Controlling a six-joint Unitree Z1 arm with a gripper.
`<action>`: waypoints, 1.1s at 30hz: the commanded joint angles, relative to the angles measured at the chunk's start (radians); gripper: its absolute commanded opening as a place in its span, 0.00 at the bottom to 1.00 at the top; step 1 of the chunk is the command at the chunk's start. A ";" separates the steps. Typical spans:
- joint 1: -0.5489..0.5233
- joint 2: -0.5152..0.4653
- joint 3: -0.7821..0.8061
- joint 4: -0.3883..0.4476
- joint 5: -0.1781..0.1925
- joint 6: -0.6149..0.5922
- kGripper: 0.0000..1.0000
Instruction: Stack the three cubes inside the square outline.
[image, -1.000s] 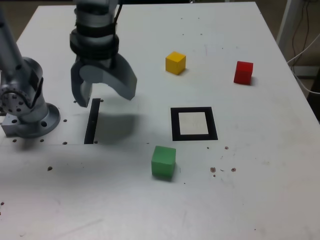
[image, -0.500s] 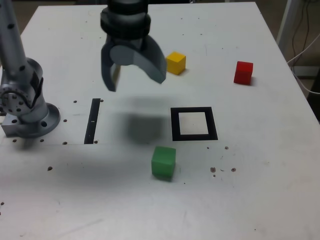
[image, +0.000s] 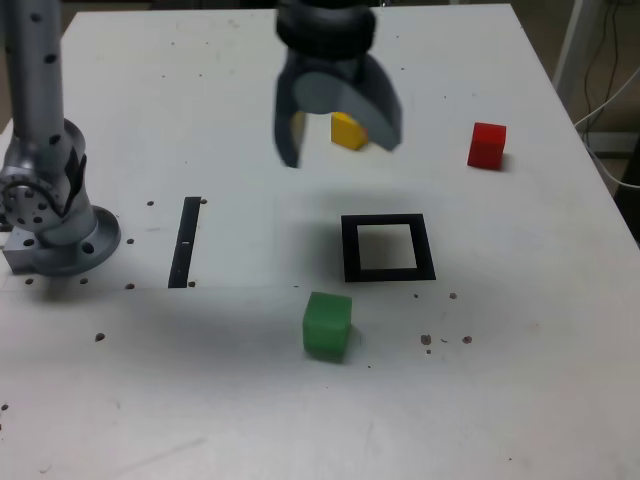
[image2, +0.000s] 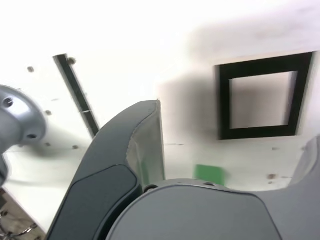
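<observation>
We saw smooth grey curved fingers (image: 372, 100) wide apart, a matte green cube (image: 327, 325), partly hidden yellow block (image: 347, 131), red block (image: 487, 145), flat black square outline (image: 388, 248).

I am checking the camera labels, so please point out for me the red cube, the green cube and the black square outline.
Red cube (image: 487, 146): exterior view, on its front face.
Green cube (image: 327, 325): exterior view, on its front face.
Square outline (image2: 225, 102): wrist view, on its black border.
</observation>
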 joint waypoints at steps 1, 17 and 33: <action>0.009 0.021 -0.031 0.010 0.003 0.009 0.99; 0.098 0.219 -0.296 0.049 0.011 0.091 0.99; 0.158 0.444 -0.608 0.123 0.030 0.150 0.99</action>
